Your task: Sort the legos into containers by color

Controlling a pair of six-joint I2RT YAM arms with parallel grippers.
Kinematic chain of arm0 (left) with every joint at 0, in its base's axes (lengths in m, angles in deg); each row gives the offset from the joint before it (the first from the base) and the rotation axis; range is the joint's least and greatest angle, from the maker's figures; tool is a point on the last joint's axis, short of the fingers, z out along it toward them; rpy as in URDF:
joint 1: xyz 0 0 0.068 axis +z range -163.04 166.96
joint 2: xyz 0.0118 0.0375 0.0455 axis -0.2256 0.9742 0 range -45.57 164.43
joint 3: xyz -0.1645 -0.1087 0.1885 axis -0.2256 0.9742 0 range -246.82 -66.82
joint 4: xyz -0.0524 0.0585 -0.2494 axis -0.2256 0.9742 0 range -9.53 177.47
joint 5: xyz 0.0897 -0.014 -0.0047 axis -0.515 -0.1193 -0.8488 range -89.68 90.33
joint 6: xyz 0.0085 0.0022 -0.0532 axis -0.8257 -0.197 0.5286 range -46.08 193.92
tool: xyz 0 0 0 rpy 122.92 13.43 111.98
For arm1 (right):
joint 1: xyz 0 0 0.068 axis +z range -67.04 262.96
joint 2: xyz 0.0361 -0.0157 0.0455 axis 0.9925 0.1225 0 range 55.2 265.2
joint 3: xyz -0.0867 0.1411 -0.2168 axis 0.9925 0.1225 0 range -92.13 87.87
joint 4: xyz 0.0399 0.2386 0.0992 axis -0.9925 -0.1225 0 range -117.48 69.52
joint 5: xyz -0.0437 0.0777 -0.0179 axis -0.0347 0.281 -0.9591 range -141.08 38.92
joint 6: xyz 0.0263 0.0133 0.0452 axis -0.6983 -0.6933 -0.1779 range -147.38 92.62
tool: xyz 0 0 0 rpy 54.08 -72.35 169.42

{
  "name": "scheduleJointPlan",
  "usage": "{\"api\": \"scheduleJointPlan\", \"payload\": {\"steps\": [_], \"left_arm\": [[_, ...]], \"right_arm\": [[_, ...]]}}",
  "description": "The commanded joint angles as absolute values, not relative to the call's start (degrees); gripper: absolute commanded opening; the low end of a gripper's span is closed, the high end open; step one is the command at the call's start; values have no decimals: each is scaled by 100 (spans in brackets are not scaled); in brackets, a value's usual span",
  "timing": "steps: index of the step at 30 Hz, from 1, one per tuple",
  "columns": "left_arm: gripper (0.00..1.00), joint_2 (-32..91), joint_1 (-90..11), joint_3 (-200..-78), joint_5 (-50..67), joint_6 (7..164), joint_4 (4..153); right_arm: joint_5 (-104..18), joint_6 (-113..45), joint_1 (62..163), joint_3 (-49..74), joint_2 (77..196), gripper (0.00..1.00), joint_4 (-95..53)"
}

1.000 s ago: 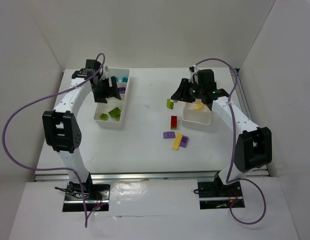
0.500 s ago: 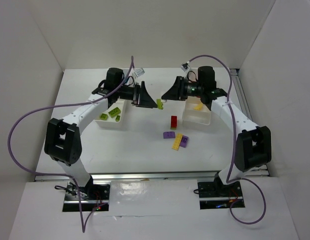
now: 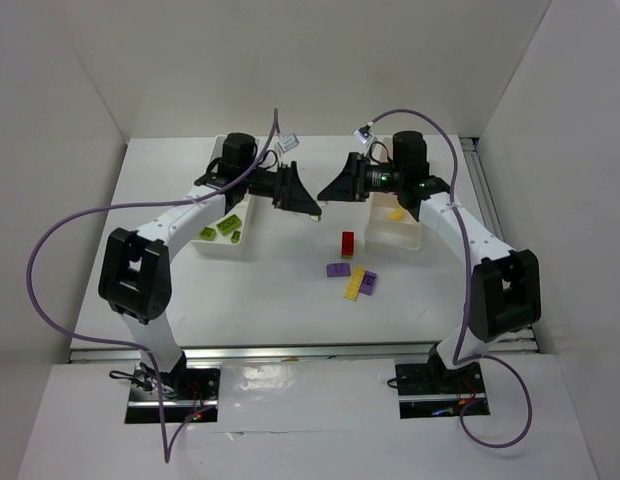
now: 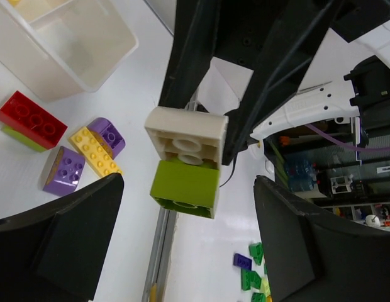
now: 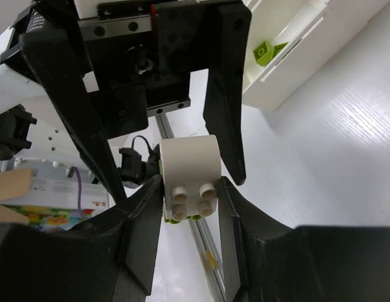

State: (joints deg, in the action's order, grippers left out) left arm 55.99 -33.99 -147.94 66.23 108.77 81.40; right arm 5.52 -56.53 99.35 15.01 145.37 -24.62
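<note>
Both arms have swung in from their trays over the last second and now meet nose to nose above the middle of the bench (image 3: 290,300). The left arm has come away from the left tray (image 3: 218,249) and the right arm from the right tray (image 3: 395,238).

The right gripper (image 5: 190,189) is clamped on a white brick (image 4: 185,135) with a lime brick (image 4: 182,192) stuck to it, the pair held in the air between the trays. The left gripper (image 4: 186,181) has its fingers wide apart on either side of that pair. Nothing shows them touching it, and I cannot tell whether the lime brick is already between the tips or just beyond them.

The pair's long axis runs through both bricks. As far as the wrist views let me judge, it lies roughly level, white at the right gripper and lime pointing toward the left gripper, along the line of the two grippers.

Sorting looks about half done. Lime pieces (image 3: 228,225) lie in the near compartment of the left tray, whose far compartments are hidden by the arm, and a yellow piece (image 3: 395,213) lies in the right tray. Loose on the bench are a red brick (image 3: 347,243), a purple piece (image 3: 338,269), a yellow brick (image 3: 356,282) and a second purple piece (image 3: 369,283). The stuck pair probably has to be pulled apart before the lime brick can join the others.
</note>
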Motion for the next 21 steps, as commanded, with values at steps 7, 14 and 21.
{"api": "scheduleJointPlan", "payload": {"steps": [7,14,21], "left_arm": [[67,5665,-3440,-15023,6940,10767,7890],[0,5770,-3387,-15171,6888,10556,8336],[0,5823,-2887,-15225,6659,9942,9443]], "right_arm": [[737,-5717,9993,1343,14573,11,-2189],[-79,-5612,9993,1395,14511,11,-2645],[-2335,-5427,9870,1395,13968,11,-3409]]}}
